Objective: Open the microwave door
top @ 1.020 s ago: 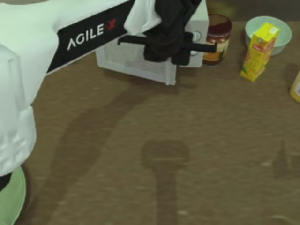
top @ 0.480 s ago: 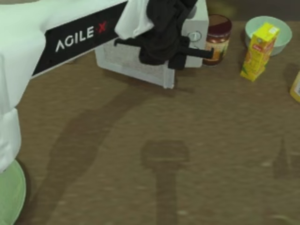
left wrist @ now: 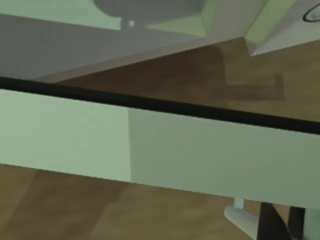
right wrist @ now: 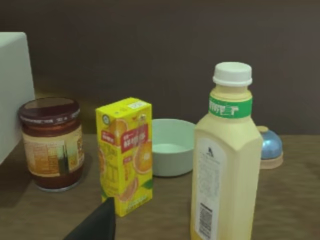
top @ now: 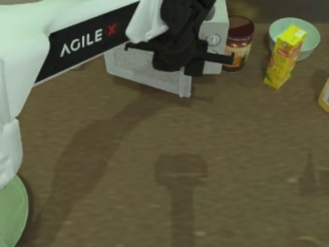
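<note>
A: Where's the microwave [top: 216, 23]?
B: Upper centre of the top view. Its door [top: 149, 69] is swung slightly out, with the free edge toward frame centre.
A: Which arm is nearer?
B: The left gripper [top: 177, 49] sits right over the door. I can't tell how its jaws stand. The right gripper [right wrist: 95, 225] is well back from the jar [top: 239, 41].

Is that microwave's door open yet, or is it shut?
Partly open. In the top view the microwave door angles out from the microwave, its free edge standing out toward the table's middle, beneath the left gripper.
</note>
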